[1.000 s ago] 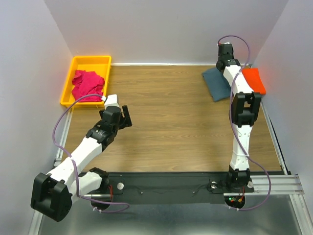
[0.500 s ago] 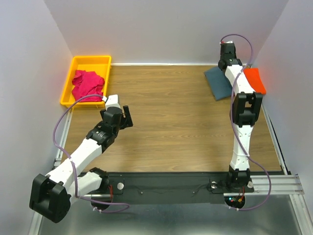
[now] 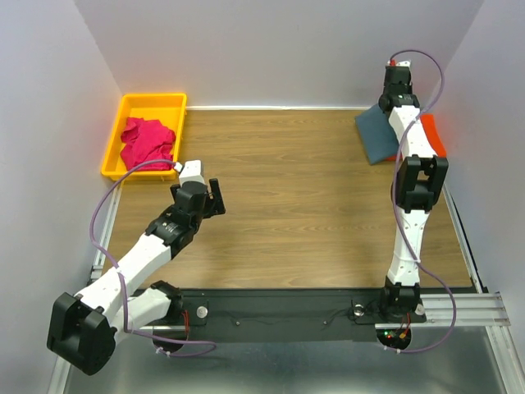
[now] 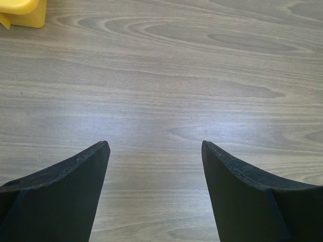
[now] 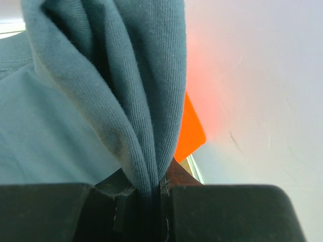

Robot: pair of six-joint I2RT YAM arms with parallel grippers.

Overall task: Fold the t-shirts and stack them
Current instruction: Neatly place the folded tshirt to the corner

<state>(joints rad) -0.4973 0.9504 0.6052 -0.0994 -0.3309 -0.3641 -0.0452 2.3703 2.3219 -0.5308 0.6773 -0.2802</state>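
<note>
Slate grey-blue t-shirt (image 5: 75, 126) pinched tight in right jaws, left jaws spread wide, empty, over wooden table (image 4: 161, 75)

Bright, even overhead light fills the top view, and only faint, soft shadows fall on the bench (image 3: 295, 189). The left wrist view shows a pale sheen at centre. Up close, the grey-blue t-shirt (image 5: 126, 91) shows crisp knit, while the blurred wall (image 5: 262, 101) glows orange toward 1 o'clock.
</note>
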